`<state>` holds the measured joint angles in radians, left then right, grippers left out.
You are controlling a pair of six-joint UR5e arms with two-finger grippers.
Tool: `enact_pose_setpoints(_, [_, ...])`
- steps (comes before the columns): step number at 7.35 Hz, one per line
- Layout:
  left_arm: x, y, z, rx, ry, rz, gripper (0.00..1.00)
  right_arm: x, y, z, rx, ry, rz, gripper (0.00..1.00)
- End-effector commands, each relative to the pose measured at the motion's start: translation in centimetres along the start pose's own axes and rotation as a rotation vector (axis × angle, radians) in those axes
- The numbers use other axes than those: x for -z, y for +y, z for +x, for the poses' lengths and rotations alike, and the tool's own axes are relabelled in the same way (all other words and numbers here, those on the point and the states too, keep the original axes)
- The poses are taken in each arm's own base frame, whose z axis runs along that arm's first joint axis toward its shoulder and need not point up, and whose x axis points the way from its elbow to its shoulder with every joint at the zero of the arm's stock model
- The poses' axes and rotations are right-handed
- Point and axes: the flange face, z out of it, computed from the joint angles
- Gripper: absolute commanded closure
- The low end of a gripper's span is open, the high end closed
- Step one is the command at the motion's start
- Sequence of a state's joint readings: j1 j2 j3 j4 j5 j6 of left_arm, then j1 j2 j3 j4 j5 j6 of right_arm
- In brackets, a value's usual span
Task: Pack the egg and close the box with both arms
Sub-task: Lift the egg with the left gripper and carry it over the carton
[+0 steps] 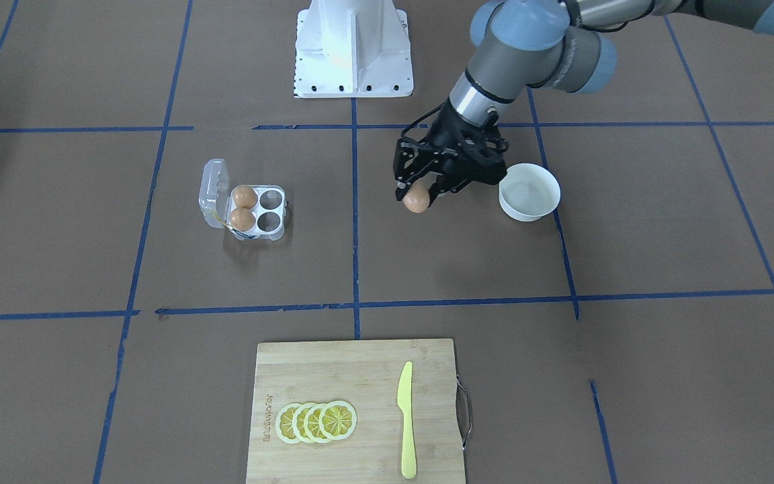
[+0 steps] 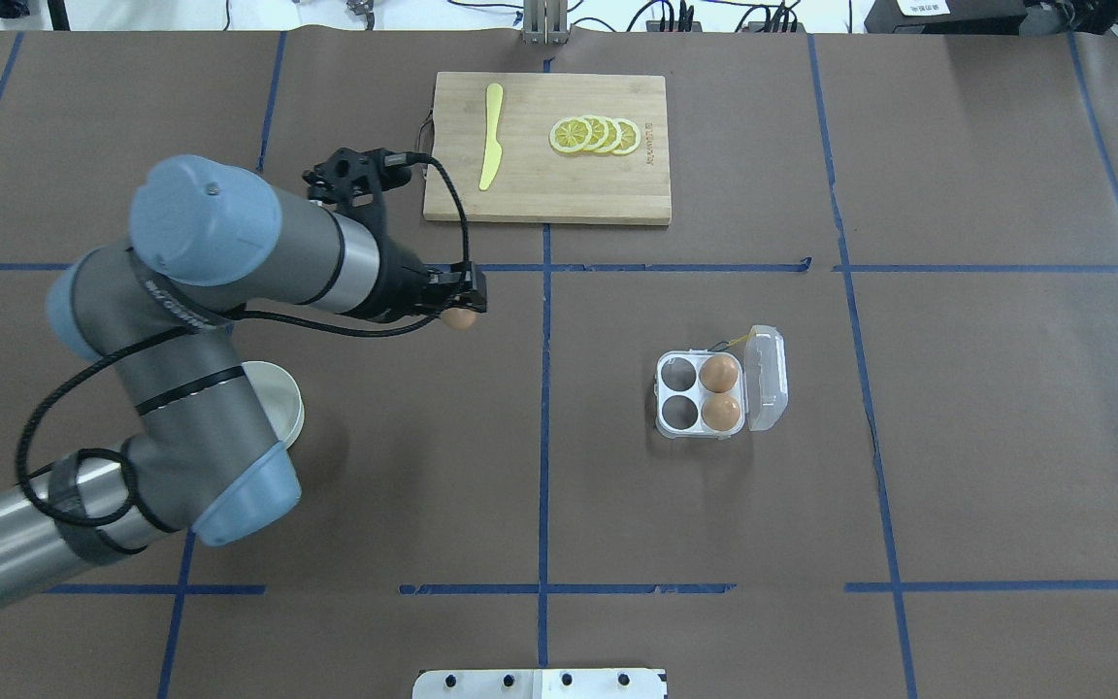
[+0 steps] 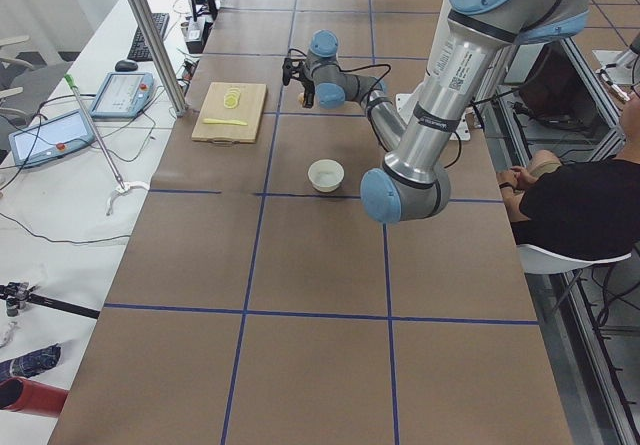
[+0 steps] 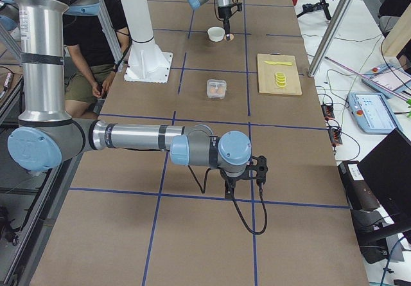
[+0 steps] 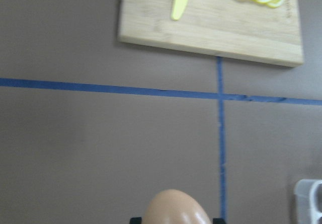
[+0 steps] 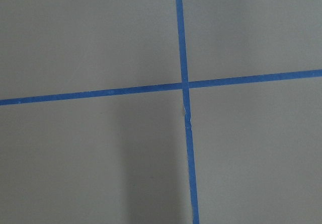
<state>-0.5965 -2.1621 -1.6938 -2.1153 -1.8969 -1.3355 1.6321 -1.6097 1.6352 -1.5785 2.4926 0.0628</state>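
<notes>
The egg point(image 1: 417, 199) is clamped between the fingers of my left tool point(image 1: 420, 190), its rounded end poking out below them. It looks lifted clear of the table point(image 1: 427, 269). Just beside it, on the side away from the box, stands the white bowl point(image 1: 502, 196), which holds nothing.

The box point(image 2: 661, 393) sits well apart to the right in the overhead view, past the blue tape line. Its lid point(image 2: 766, 379) is swung open on the far-right side. Two other eggs point(image 2: 719, 373) fill the cups next to the lid, and the two cups nearer my left tool are bare.

My judgement: the step in hand is the carry across. I should travel level and high enough to clear the box rim, stop straight over one bare cup, lower until the egg seats, and only then let the fingers part. A squeeze any harder risks cracking the shell.

My right tool point(image 4: 244, 178) hangs low over the table far from the box; its fingers are apart.
</notes>
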Motion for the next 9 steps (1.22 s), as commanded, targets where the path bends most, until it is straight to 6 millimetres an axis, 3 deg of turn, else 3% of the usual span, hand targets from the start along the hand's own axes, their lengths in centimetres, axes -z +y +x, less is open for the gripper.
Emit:
enact_pose_setpoints(1, [-6.6, 2.6, 4.4, -0.048, 0.221, 0.045, 1.0, 0.0, 0.1, -0.1, 0.001, -0.018, -0.002, 0.0])
enact_pose_setpoints(3, [-10.6, 5.9, 10.5, -0.066, 0.286, 0.047, 1.0, -0.1, 0.1, -0.1, -0.001, -0.018, -0.003, 0.0])
enact_pose_setpoints(4, [-12.4, 7.6, 12.2, -0.065, 0.281, 0.045, 1.0, -0.1, 0.1, -0.1, -0.001, -0.018, -0.003, 0.0])
enact_pose_setpoints(6, [-14.0, 8.9, 12.6, -0.064, 0.263, 0.039, 1.0, -0.2, 0.1, 0.1, -0.004, -0.018, -0.005, 0.0])
enact_pose_setpoints(8, [-14.3, 8.8, 13.2, -0.062, 0.264, 0.043, 1.0, -0.1, 0.1, -0.1, -0.001, -0.018, -0.002, 0.0])
enact_pose_setpoints(9, [-14.1, 8.7, 13.6, -0.055, 0.271, 0.045, 0.73, -0.1, 0.1, -0.1, -0.001, -0.018, -0.002, 0.0])
